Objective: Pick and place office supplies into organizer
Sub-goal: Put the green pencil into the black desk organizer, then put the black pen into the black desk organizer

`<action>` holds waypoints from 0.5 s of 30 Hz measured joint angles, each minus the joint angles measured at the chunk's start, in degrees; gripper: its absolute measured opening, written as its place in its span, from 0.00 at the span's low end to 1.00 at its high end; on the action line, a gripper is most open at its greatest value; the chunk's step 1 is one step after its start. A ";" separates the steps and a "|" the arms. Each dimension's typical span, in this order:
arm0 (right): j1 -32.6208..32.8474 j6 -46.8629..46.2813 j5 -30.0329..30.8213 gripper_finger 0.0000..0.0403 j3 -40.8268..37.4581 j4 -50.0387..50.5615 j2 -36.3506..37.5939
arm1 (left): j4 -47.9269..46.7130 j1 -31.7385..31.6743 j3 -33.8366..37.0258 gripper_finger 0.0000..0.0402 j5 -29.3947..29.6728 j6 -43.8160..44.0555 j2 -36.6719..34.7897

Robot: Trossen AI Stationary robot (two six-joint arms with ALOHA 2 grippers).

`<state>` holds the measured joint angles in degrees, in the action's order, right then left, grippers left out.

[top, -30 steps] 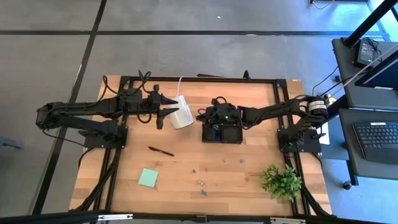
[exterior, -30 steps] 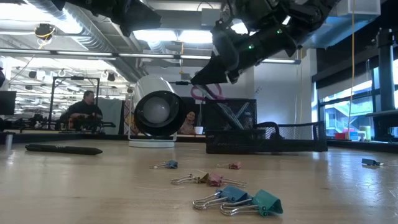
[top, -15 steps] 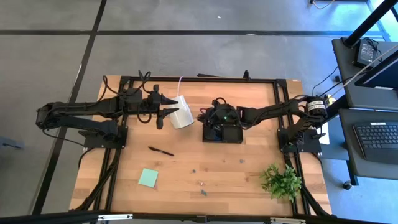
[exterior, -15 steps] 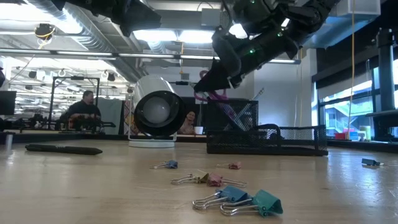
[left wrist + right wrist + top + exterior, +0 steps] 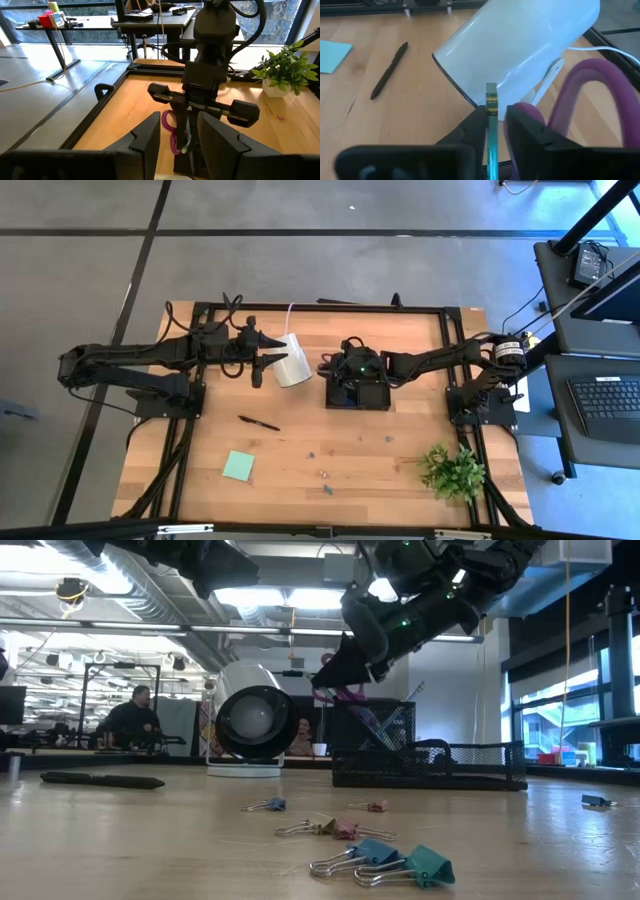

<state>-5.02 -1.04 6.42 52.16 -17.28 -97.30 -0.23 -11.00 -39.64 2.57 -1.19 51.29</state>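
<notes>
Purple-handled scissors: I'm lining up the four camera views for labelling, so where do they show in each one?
High view: purple-handled scissors barely peek out at the black mesh organizer's left end.
Low view: upper centre, under the right gripper.
Left wrist view: low centre, beside that gripper.
Right wrist view: right side.
Shared landmark: the white cylinder lamp beside them.

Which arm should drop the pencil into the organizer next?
Right. The right gripper already pinches the pencil directly above the organizer. The left gripper waits beside the white lamp, holding nothing.
</notes>
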 joint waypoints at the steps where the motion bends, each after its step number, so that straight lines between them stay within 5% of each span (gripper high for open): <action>1: 0.01 -0.03 0.00 0.24 0.00 0.00 0.00 | 0.00 0.01 0.00 0.31 0.00 0.00 0.00; 8: 0.01 -0.29 0.02 0.39 0.07 -0.03 1.25 | -0.01 0.01 0.00 0.31 0.00 -0.03 0.00; 15: -0.04 -3.23 0.07 0.43 0.17 0.61 8.11 | -0.02 0.00 0.00 0.31 -0.01 -3.41 0.00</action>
<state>-5.06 -4.27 6.48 52.34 -16.67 -89.19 -0.25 -11.00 -39.64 2.56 -4.60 51.29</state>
